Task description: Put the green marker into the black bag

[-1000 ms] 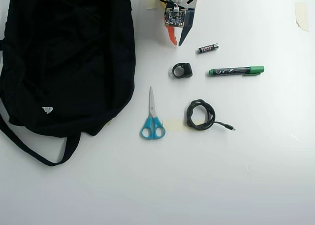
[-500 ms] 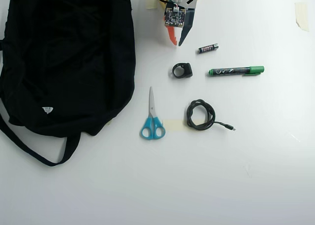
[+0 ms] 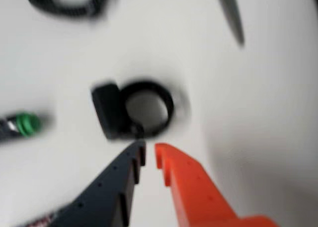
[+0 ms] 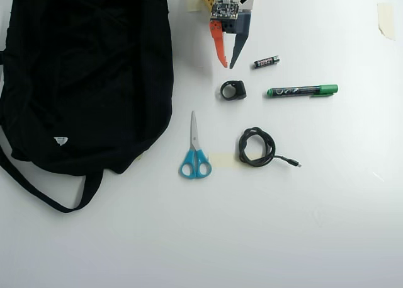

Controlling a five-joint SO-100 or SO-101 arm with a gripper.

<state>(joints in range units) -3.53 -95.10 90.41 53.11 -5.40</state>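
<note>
One two-finger gripper, one finger orange and one dark, stands at the far edge of the white table in the overhead view, its fingers a narrow gap apart and holding nothing. Slim green marker with bright green cap: lies flat, right of the gripper, well apart from the large soft black fabric bag at far left. Small black ring-shaped clip: just below the fingertips. Small black battery: beside the dark finger. Blue-handled scissors and coiled black cable: nearer the bottom edge. The wrist view is blurred.
</note>
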